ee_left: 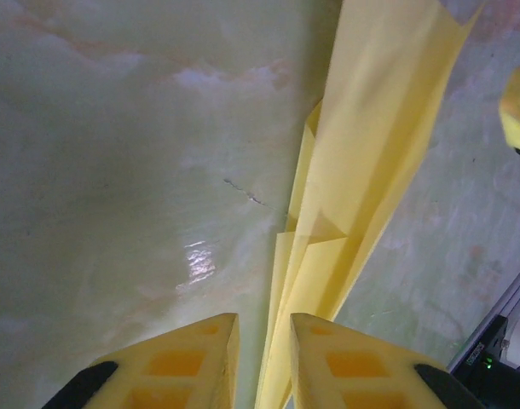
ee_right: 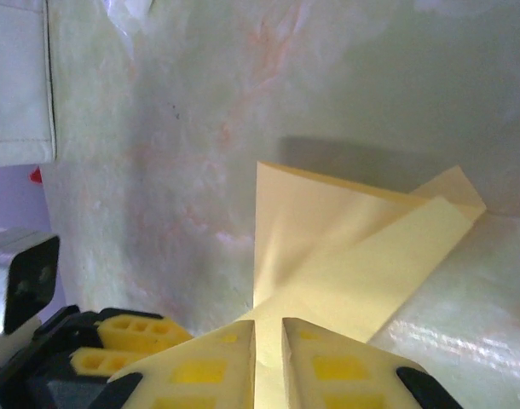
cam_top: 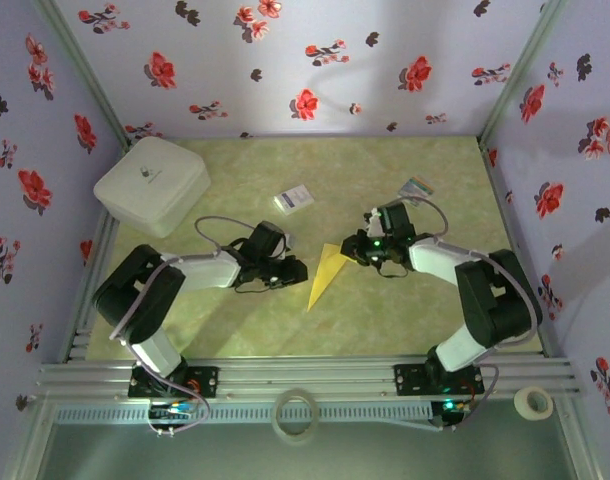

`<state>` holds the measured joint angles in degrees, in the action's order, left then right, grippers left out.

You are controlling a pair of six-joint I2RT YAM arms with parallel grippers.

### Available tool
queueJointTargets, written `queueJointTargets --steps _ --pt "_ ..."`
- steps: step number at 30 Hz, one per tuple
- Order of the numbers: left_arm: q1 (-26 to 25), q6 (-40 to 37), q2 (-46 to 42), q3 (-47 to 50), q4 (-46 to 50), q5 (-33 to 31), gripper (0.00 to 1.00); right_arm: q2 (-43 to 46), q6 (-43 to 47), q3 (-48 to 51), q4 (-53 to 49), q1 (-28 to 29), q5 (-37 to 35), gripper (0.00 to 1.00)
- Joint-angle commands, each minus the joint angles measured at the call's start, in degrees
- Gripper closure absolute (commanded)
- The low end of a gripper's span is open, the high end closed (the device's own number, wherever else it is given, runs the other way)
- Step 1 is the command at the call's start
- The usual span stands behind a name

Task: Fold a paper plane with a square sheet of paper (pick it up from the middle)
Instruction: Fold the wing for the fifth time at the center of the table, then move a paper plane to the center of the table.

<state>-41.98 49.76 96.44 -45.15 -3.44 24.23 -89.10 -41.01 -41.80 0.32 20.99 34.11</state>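
Paper plane [cam_top: 325, 274] lies flat on the green table [cam_top: 385, 322], between both arms. Left gripper [ee_left: 264, 328] stands narrowly parted just left of its thin edge. Right gripper [ee_right: 268, 328] is also slightly parted, with paper in the gap.

I count one slim yellow folded paper plane [cam_top: 325, 275], two small printed cards [cam_top: 294, 198] [cam_top: 417, 187], one white square plastic box [cam_top: 152, 185], two pale rolls of tape [cam_top: 296, 415] [cam_top: 533, 402], and two black-and-white robot arms [cam_top: 200, 270] [cam_top: 440, 258].
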Motion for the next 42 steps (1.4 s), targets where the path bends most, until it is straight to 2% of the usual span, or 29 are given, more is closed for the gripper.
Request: queueJointTargets --steps 1,8,14,42 --pt "0.58 1.12 1.84 -0.38 -2.65 2.43 0.77 2.81 -0.57 2.37 -3.39 -0.05 -1.67 0.82" --pt "0.67 0.96 4.18 -1.77 -3.53 5.5 0.75 6.78 -4.91 7.33 -0.83 0.45 -1.96 0.81" --pt "0.67 0.82 6.7 -3.51 -4.14 9.23 0.73 5.88 -6.52 8.64 0.92 2.27 -1.0 0.81" --pt "0.49 -2.64 10.33 -6.79 0.72 12.41 0.73 -1.08 -9.1 9.15 5.05 9.85 0.2 0.84"
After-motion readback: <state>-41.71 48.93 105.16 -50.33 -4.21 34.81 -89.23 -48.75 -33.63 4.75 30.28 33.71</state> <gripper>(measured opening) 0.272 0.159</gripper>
